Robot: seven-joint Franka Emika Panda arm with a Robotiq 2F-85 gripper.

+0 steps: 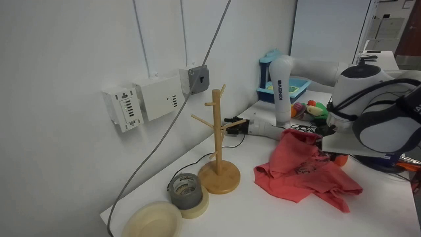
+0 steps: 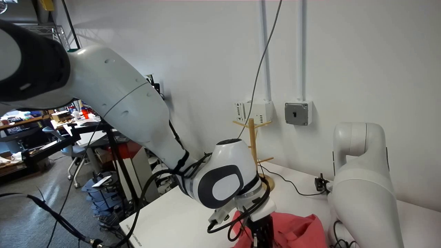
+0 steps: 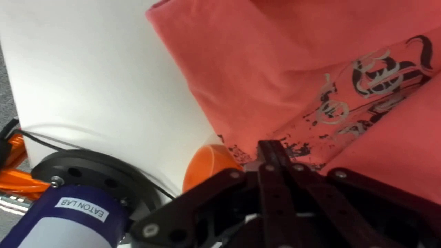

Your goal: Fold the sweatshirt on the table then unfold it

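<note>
Jaws pressed together, gripper (image 3: 271, 145) over the sweatshirt (image 3: 237, 69); whether they pinch it, cannot tell. Sweatshirt lies rumpled on the white table (image 1: 246, 215). Near the wall (image 1: 65, 65): wooden stand (image 1: 218, 141) upright, grey tape roll (image 1: 188, 201) just beside its base, pale dish (image 1: 153, 221). Kinova arm (image 1: 280, 87) farther back. In an exterior view, grey floor (image 2: 20, 220), cluttered bench (image 2: 26, 122) beyond.

Robot arm (image 2: 137, 113), white and black.
Rounded shells (image 2: 100, 72); thin dark seam (image 2: 125, 99); black cap (image 2: 229, 141); dark panel (image 2: 206, 193) framing a white oval (image 2: 226, 187); black strap (image 2: 181, 161); looped black cables (image 2: 197, 167); black gripper (image 3: 270, 142), studded with round metallic screws (image 3: 150, 230).
</note>
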